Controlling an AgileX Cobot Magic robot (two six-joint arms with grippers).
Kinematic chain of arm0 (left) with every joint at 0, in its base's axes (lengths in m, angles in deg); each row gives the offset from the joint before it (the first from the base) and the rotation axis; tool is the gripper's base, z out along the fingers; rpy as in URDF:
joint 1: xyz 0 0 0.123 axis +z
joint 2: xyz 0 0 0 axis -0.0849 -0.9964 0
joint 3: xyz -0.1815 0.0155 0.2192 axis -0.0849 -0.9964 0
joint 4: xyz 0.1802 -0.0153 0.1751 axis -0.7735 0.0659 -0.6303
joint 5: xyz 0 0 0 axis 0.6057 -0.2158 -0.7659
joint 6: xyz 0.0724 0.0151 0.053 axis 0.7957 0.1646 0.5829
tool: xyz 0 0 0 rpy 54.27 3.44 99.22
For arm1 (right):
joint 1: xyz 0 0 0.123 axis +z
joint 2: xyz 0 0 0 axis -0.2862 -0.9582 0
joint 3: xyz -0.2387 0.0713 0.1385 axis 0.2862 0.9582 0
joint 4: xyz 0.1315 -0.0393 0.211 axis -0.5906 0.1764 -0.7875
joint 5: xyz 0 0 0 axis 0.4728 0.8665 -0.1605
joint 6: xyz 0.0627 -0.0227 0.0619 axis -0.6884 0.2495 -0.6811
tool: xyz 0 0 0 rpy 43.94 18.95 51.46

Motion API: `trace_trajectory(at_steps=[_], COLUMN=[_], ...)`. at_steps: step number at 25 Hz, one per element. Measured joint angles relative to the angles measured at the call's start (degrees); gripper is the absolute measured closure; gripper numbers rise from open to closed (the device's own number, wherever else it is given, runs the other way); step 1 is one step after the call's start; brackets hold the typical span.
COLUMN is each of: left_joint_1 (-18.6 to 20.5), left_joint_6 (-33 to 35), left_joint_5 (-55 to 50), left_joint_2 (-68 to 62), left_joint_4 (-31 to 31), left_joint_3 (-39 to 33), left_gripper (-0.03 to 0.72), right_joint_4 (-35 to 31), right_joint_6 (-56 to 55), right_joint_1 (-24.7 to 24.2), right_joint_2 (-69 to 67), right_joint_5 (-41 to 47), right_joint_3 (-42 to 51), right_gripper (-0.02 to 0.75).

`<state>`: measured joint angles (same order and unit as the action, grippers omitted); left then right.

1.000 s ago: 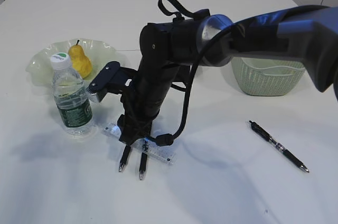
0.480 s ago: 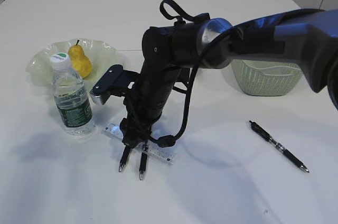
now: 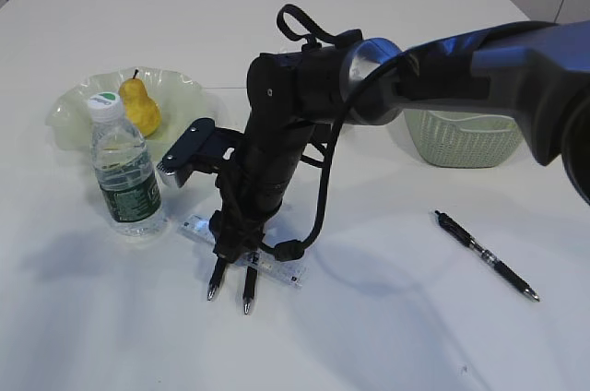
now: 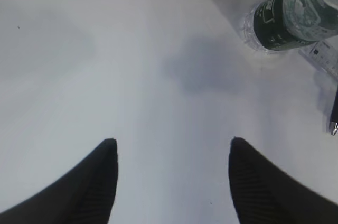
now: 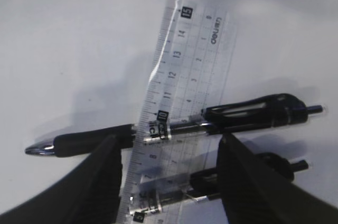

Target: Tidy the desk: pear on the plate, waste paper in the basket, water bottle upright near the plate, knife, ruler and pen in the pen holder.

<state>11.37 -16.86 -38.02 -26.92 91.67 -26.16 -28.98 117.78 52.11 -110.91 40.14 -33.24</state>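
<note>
White desk (image 3: 387, 336), both hands spread: right hand (image 5: 169, 152) astride ruler (image 5: 182, 76) and pens (image 5: 174, 126), left hand (image 4: 171, 152) apart.

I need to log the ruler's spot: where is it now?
The ruler lies left of centre on the desk, under two pens, beside the water bottle, under the right gripper.

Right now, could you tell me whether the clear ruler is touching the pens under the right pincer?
Touching. The right wrist view shows the ruler lying straight under both pens, their barrels resting on its transparent body.
</note>
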Motion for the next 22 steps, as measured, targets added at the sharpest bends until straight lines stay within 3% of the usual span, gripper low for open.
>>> trace_trajectory(at_steps=[22], left_joint_1=[0.0], left_joint_6=[0.0], left_joint_5=[0.0], left_joint_2=[0.0], left_joint_4=[-0.1], left_joint_3=[0.0], left_gripper=[0.222], right_joint_4=[0.0], right_joint_6=[-0.9], right_joint_1=[0.0], right_joint_2=[0.0], right_joint_5=[-0.6], right_joint_3=[-0.1], right_gripper=[0.309])
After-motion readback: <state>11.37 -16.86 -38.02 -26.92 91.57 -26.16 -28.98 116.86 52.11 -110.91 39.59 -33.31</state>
